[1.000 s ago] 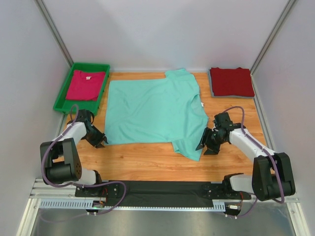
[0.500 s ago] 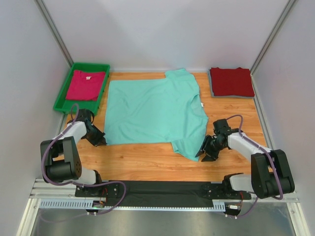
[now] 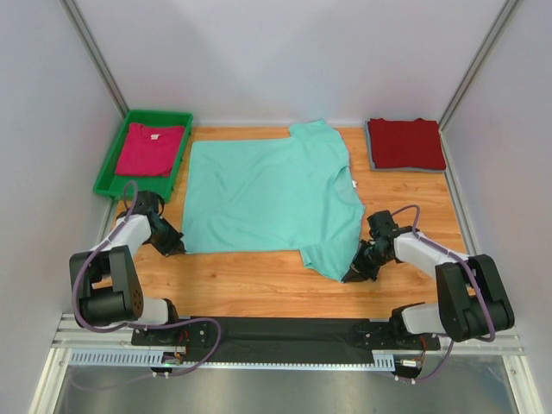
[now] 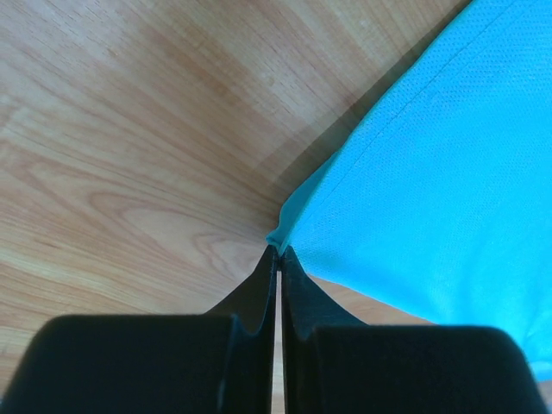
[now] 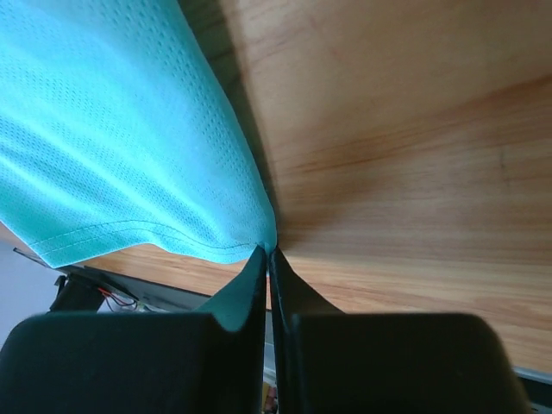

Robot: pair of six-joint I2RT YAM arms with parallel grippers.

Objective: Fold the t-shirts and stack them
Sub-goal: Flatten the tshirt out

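A mint-teal t-shirt (image 3: 267,194) lies spread flat across the middle of the wooden table. My left gripper (image 3: 178,247) is shut on its near left hem corner (image 4: 280,231). At the near sleeve's tip (image 5: 263,237), my right gripper (image 3: 352,274) is pinched shut on the cloth. The dark red t-shirt (image 3: 405,143) rests folded at the back right. A magenta-pink t-shirt (image 3: 151,148) lies in the green tray (image 3: 110,164) at the back left.
White walls with slanted metal posts close in the table on three sides. A black rail (image 3: 285,332) holding both arm bases runs along the near edge. Bare wood (image 3: 250,280) shows between the shirt and the rail.
Both grippers closed. The left one stayed almost in place at the hem corner. The right arm moved nearer and left to the sleeve tip and pinched it.
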